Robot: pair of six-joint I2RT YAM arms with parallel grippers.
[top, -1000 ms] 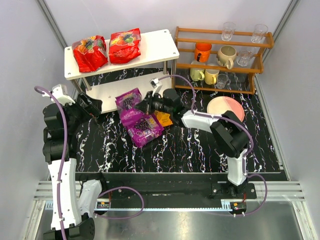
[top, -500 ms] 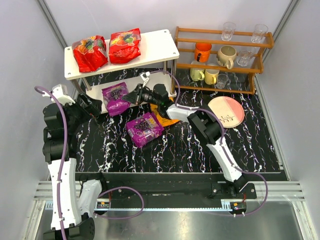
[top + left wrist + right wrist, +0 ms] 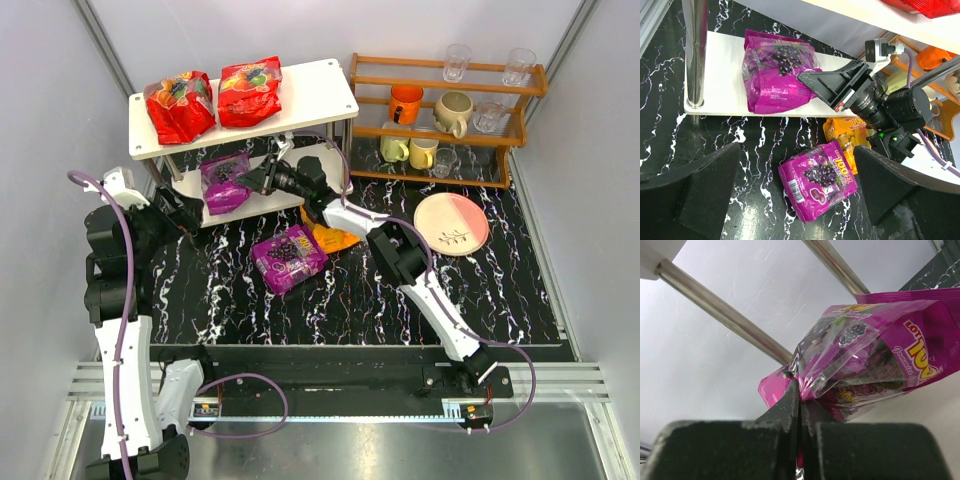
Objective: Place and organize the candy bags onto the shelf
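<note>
My right gripper [image 3: 252, 177] is shut on the edge of a purple candy bag [image 3: 224, 179], holding it over the lower board of the white shelf [image 3: 315, 85]; the pinch shows in the right wrist view [image 3: 801, 390] and the bag in the left wrist view [image 3: 775, 70]. Two red bags [image 3: 180, 103] [image 3: 249, 90] lie on the top board. A second purple bag [image 3: 289, 257] and an orange-yellow bag [image 3: 333, 237] lie on the black table. My left gripper [image 3: 795, 200] is open and empty, hovering by the left end of the white shelf.
A brown wooden rack [image 3: 445, 120] with mugs and glasses stands at the back right. A pink plate [image 3: 451, 222] lies on the table right of the shelf. Silver shelf legs [image 3: 695, 50] stand at the board corners.
My right gripper has carried the purple bag leftward and away from the table, from beside the other purple bag to over the shelf's lower board. The left arm has not moved.
</note>
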